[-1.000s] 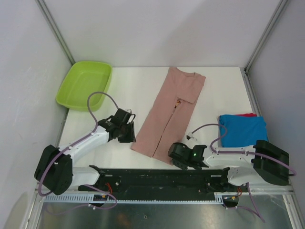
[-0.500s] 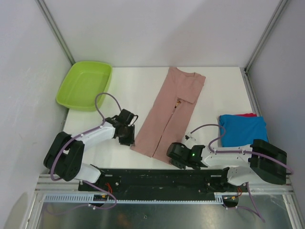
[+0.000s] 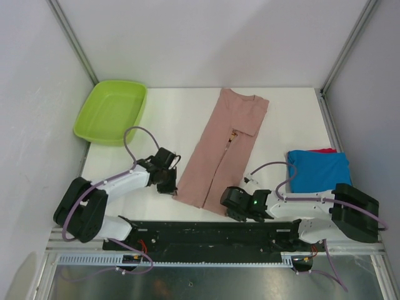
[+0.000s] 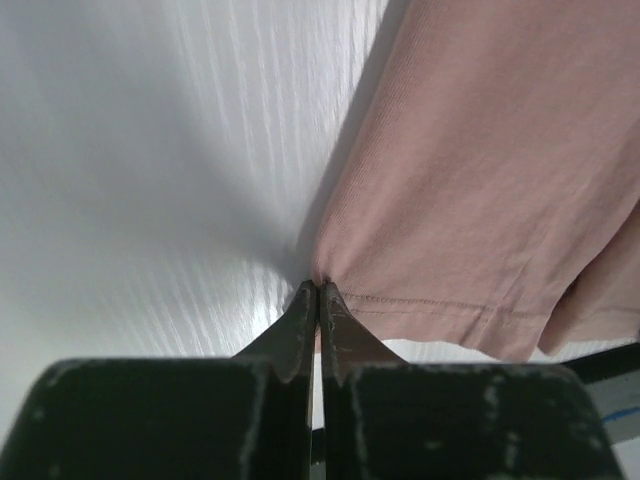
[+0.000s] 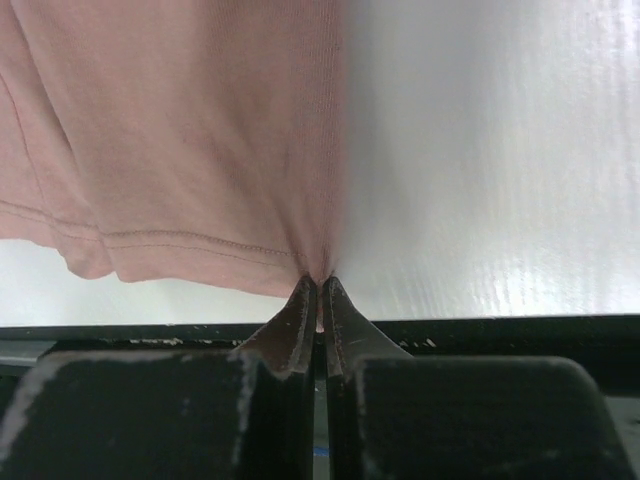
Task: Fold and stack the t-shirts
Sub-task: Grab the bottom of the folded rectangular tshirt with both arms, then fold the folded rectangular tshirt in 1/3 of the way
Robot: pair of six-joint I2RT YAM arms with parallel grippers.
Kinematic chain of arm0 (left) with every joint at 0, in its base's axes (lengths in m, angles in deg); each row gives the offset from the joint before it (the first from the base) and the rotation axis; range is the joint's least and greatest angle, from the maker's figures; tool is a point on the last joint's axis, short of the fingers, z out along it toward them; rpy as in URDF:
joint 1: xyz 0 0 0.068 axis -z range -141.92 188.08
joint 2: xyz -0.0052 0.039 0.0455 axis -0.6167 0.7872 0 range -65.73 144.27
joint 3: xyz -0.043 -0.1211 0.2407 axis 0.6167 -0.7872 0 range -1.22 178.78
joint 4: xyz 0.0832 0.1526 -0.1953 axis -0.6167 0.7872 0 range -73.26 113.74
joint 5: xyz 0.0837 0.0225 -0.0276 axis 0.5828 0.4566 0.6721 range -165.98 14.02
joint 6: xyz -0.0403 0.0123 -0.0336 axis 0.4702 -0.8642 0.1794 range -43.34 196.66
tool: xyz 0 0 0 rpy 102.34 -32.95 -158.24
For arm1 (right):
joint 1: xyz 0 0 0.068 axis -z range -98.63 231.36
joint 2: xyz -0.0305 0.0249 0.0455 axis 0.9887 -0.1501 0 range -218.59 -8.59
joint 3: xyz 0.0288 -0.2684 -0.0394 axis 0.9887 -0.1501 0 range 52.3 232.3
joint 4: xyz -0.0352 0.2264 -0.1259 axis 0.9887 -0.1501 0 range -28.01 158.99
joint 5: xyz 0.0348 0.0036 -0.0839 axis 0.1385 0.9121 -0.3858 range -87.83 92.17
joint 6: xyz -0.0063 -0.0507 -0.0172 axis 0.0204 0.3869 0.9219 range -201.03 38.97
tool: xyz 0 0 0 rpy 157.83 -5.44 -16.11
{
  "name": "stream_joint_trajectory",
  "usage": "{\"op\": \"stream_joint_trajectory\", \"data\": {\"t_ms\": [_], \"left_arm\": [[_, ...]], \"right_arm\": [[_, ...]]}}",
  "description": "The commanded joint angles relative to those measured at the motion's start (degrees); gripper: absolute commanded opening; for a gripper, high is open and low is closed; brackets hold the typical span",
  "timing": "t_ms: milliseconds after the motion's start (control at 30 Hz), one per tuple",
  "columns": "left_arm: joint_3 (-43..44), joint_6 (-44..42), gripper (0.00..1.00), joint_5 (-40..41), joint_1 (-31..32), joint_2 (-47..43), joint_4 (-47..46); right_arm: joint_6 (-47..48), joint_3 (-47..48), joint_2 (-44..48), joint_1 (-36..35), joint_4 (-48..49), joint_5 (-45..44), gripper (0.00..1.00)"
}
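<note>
A dusty pink t-shirt (image 3: 222, 150) lies folded into a long strip down the middle of the white table, collar at the far end. My left gripper (image 3: 173, 187) is shut on its near left hem corner (image 4: 322, 275). My right gripper (image 3: 224, 209) is shut on the near right hem corner (image 5: 318, 268). In both wrist views the pink cloth puckers into the closed fingertips. A folded blue t-shirt (image 3: 319, 170) rests on a red one (image 3: 322, 150) at the right side of the table.
A lime-green plastic tub (image 3: 111, 111) stands at the far left corner. The black rail (image 3: 206, 234) runs along the near table edge just on the near side of both grippers. White walls with metal posts enclose the table.
Both grippers have closed from part open onto the pink shirt's near hem corners. The left gripper came down to reach the hem; the right barely moved.
</note>
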Motion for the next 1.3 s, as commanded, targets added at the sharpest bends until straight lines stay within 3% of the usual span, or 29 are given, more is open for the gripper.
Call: {"op": "stream_joint_trajectory", "data": {"t_ms": [0,300,467,800,1267], "left_arm": [[-3.8,3.7,0.0,-3.1,2.3,-5.3,1.5],[-8.4,13.2,0.0,-5.0,11.1,-16.7,4.1],[-3.6,13.7,0.0,-4.7,11.7,-20.0,6.3],[15.0,10.2,0.0,-1.2,10.8,-7.3,6.7],[38.8,7.0,0.0,1.4,5.0,17.8,2.3]], "right_arm": [[1.9,-0.5,4.3,-0.2,-8.1,-0.1,0.0],[-0.9,-1.1,10.8,-6.9,-14.2,2.1,0.0],[-2.5,-0.6,18.2,-7.2,-17.3,-0.3,0.0],[9.5,8.9,18.4,7.3,-20.3,-5.0,0.0],[29.5,16.7,1.4,31.8,0.2,-4.4,0.0]]}}
